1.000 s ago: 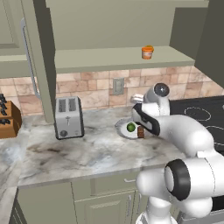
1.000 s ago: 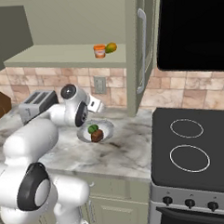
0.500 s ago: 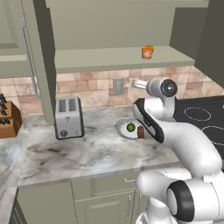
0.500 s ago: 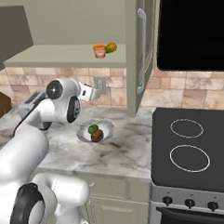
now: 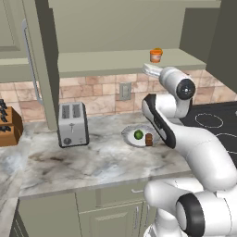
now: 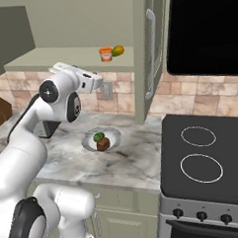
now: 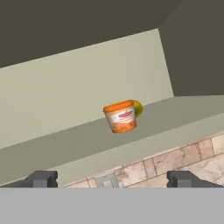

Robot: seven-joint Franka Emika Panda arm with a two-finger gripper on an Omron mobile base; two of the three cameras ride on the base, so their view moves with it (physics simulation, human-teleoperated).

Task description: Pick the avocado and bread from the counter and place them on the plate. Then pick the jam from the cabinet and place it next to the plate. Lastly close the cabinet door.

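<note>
The jam (image 5: 156,55) stands upright on the open cabinet (image 5: 115,65) shelf, in the upper right of the left base view; in the right base view we see it at the top centre, with a yellow-green round fruit (image 6: 118,51) just beside it on its right. In the hand view the jam sits near the middle of the frame, slightly tilted as that view is rolled, and the fruit peeks out from behind its upper right edge.

We see the pincer (image 7: 112,178) with its 2 dark fingertips (image 7: 41,178) far apart at the bottom of the hand view, nothing between them, and the jar well beyond them. In the left base view the hand is raised at the right of centre, close under the shelf's front edge and a little below the jar.

The plate (image 5: 128,137) lies on the desk (image 5: 69,162) at the centre of the left base view. The avocado (image 5: 138,134) and the bread (image 5: 149,140) both rest on it, the bread just to the right of the avocado there; in the right base view the bread sits just in front of the avocado, the 2 touching or nearly so.

The cabinet door (image 5: 39,60) stands open at the left of the left base view, its long silver handle vertical. A toaster (image 5: 73,124) stands on the desk at left centre, a knife block (image 5: 7,127) at the far left edge, and a black stove top (image 6: 207,156) fills the right side of the right base view.
</note>
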